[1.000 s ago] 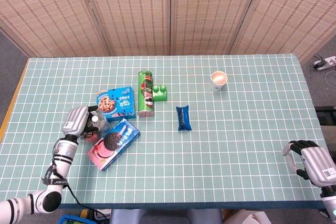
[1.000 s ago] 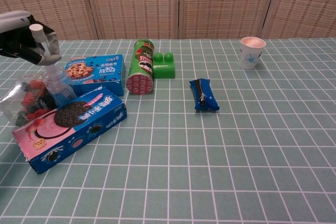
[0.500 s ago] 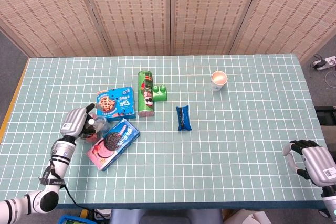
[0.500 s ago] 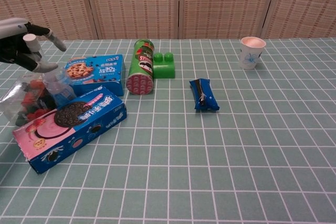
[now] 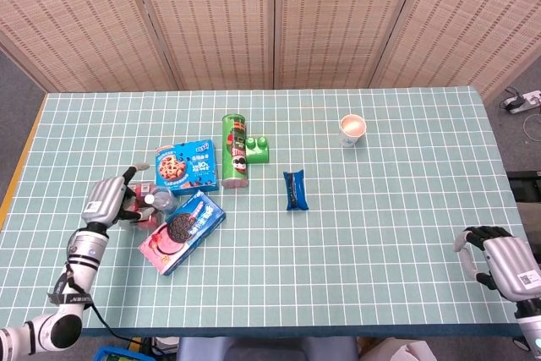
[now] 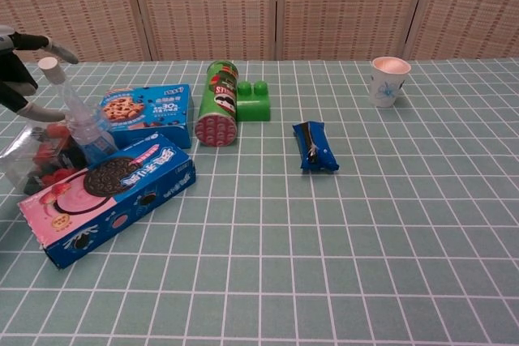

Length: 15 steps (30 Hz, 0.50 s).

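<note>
Left hand: we see our left hand [image 5: 107, 199] at the left edge of the table [image 5: 397, 234], fingers spread apart and holding nothing; in the chest view only its fingers [image 6: 50, 44] show, reaching in from the left edge
Bottle: the clear plastic bottle [image 6: 75, 119] with a white cap stands upright but leaning, just beside the left hand's fingers; we cannot tell whether a fingertip touches it
Bottle's place: it sits among the snacks at the left of the table, with the blue cookie box [image 5: 188, 165] behind it and the Oreo box [image 5: 183, 231] in front
Clear bag: a see-through bag of red pieces [image 6: 39, 156] lies against the bottle, just behind the Oreo box's left end
Oreo box: blue and pink, lying flat and slanted, its upper corner near the cookie box
Chips can: the green can [image 5: 234, 151] lies on its side just right of the cookie box, its red end facing us in the chest view
Green brick: a green block [image 5: 258, 150] sits touching the can's right side
Snack bar: a dark blue wrapped bar [image 5: 295, 189] lies alone near the table's middle, well apart from the can
Paper cup: a white cup [image 5: 352, 129] stands upright toward the far right
Right hand: our right hand [image 5: 499, 261] hangs at the table's near right corner, fingers curled in with nothing in them, well apart from everything
</note>
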### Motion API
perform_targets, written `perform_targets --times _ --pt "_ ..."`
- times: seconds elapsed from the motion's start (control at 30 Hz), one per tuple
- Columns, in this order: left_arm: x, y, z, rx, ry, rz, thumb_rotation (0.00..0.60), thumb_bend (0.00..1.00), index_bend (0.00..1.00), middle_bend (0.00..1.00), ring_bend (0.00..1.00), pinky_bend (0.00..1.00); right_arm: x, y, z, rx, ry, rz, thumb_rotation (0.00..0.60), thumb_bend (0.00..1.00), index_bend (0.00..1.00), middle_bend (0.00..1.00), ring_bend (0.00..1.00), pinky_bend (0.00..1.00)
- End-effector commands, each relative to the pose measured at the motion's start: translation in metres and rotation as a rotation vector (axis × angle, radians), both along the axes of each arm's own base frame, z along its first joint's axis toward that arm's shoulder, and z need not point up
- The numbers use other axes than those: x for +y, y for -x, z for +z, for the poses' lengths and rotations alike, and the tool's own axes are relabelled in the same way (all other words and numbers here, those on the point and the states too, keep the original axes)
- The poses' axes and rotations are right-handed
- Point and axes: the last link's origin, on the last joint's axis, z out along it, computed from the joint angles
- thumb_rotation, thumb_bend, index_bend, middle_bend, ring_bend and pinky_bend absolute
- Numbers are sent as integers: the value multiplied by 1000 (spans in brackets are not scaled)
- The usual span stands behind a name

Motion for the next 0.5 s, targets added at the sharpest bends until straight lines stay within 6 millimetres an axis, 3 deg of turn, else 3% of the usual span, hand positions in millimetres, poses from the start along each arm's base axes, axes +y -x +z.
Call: perform_targets --times 0.03,0.2,0.33,0.5 --pt "-6 5 9 21 -12 12 600 54 239 1000 1000 1000 0 0 -1 4 -4 0 600 367 516 459 369 360" --pt "-24 19 28 74 -59 19 600 54 286 1000 996 1000 0 -1 -4 16 -8 -2 600 368 516 459 369 360" --pt "-43 34 41 150 -116 20 600 55 318 984 915 1000 -1 0 -7 27 -9 -8 600 368 516 459 369 360" --pt "-67 54 54 272 -169 46 600 55 322 799 745 967 -2 0 -11 47 -9 -19 600 367 516 459 369 360"
